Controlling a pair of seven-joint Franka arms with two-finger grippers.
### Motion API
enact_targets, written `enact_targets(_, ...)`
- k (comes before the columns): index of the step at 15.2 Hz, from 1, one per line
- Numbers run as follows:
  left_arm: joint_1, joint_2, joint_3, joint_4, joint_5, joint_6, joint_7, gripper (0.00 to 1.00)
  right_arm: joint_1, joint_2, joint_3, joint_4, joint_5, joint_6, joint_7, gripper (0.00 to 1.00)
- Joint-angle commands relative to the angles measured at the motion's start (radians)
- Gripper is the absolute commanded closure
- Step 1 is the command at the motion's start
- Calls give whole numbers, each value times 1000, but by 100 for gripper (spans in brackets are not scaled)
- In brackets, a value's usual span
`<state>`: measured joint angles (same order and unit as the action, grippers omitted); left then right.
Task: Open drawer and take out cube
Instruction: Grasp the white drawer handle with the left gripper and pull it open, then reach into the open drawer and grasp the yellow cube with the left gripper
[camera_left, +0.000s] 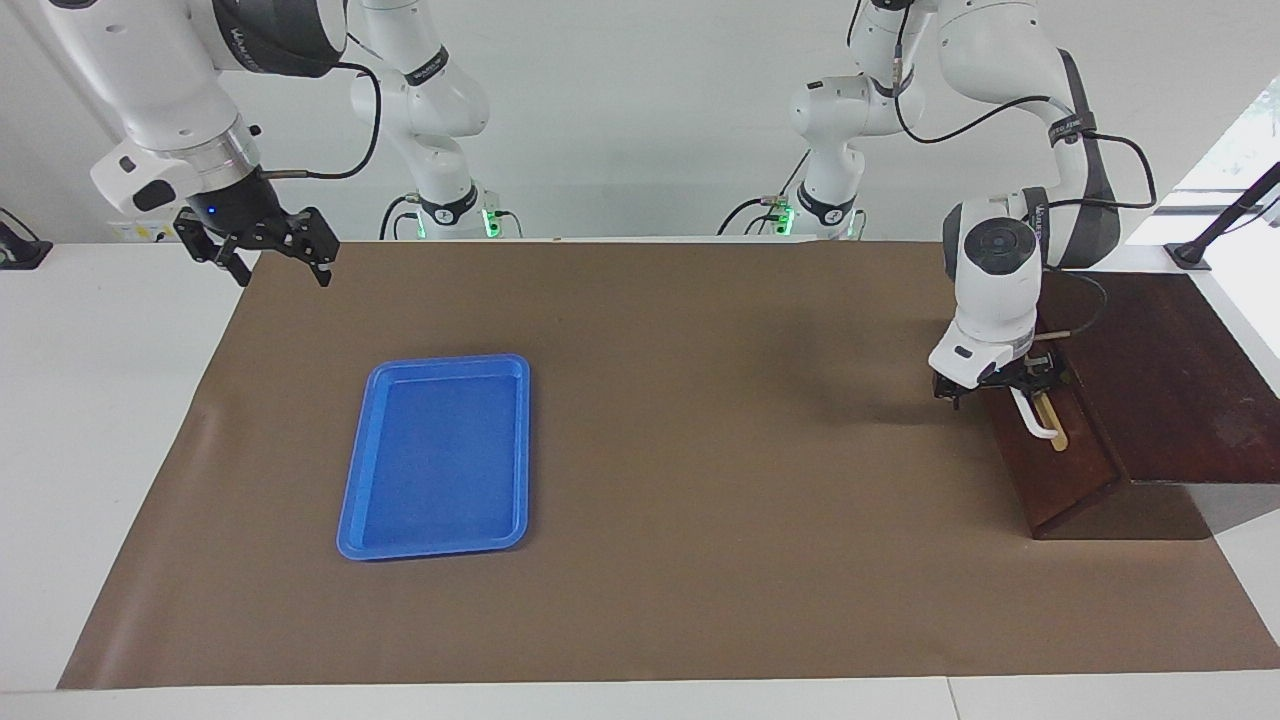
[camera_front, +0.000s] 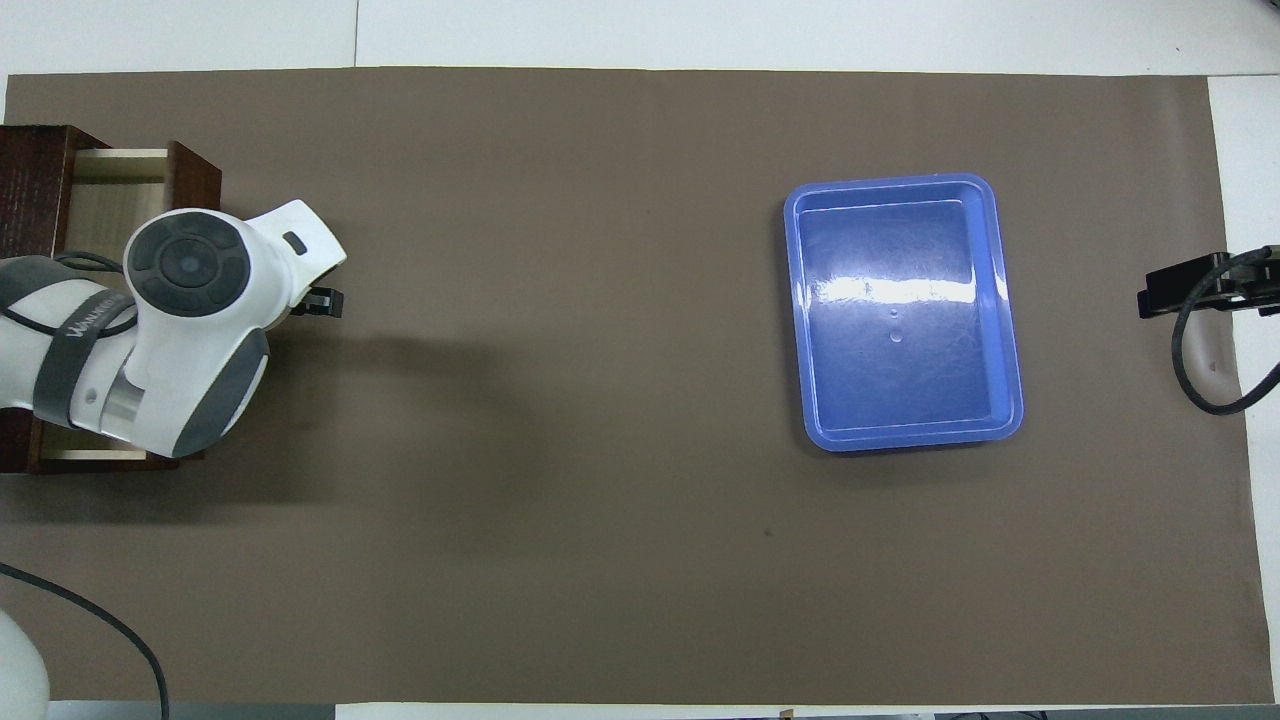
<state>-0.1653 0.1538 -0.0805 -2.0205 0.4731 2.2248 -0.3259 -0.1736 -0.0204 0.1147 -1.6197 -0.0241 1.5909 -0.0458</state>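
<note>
The dark wooden drawer (camera_left: 1050, 470) sits in its box at the left arm's end of the table. In the overhead view it (camera_front: 112, 200) stands partly pulled out, with some of its pale interior showing. My left gripper (camera_left: 1005, 385) is at the end of the white handle (camera_left: 1036, 420) nearer to the robots, open. In the overhead view the left wrist covers most of the drawer, and only a black bit of the gripper (camera_front: 322, 301) shows. The yellow cube is hidden. My right gripper (camera_left: 280, 272) is open and waits in the air over the mat's edge at the right arm's end.
A flat blue tray (camera_left: 352, 500) lies empty on the brown mat toward the right arm's end; it also shows in the overhead view (camera_front: 1008, 300). The dark box top (camera_left: 1170, 380) reaches the table's edge. A black cable (camera_front: 1195, 370) hangs by the right gripper.
</note>
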Motion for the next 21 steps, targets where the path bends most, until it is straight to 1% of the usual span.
enact_targets(1, -66, 12, 8, 13, -42, -4, -53, 0, -17, -15, 10, -5, 35, -6, 11, 0)
enact_targets(4, -76, 12, 8, 12, -42, -14, -64, 0, -18, -15, 6, -5, 44, -5, 20, 0)
enact_targets(5, -74, 13, 8, 31, -47, -45, -64, 0, -20, -15, 5, -5, 46, -3, 17, 0)
enact_targets(6, -72, 26, 8, 116, -79, -127, -62, 0, -20, -15, 3, -5, 44, 0, 8, 0)
enact_targets(8, -65, 102, 11, 382, -213, -360, -62, 0, -18, -16, 2, -5, 44, 0, -8, 0)
enact_targets(9, -59, 127, 21, 485, -262, -458, -64, 0, -18, -16, 2, -6, 44, 1, -15, 0)
enact_targets(10, -30, 136, 27, 535, -283, -514, -64, 0, -18, -16, 2, -6, 46, 1, -17, 0)
enact_targets(11, 16, 132, 30, 540, -292, -524, -68, 0, -18, -16, 0, -6, 46, 0, -17, 0)
enact_targets(14, 148, 113, 30, 529, -339, -524, -100, 0, -20, -16, -1, -6, 52, 1, -20, 0)
enact_targets(15, 197, 110, 30, 517, -362, -515, -137, 0, -20, -16, -3, -6, 52, 0, -20, 0)
enact_targets(16, 220, 93, 30, 482, -385, -493, -177, 0, -20, -16, -3, -6, 52, -2, -20, 0)
enact_targets(17, 227, 61, 30, 407, -393, -443, -235, 0, -20, -16, -3, -6, 52, -2, -17, 0)
enact_targets(19, 227, -3, 30, 239, -393, -304, -310, 0, -20, -16, -7, -9, 52, 0, -19, 0)
enact_targets(21, 236, -58, 30, 113, -393, -226, -360, 0, -20, -18, -10, -9, 52, -3, -16, 0)
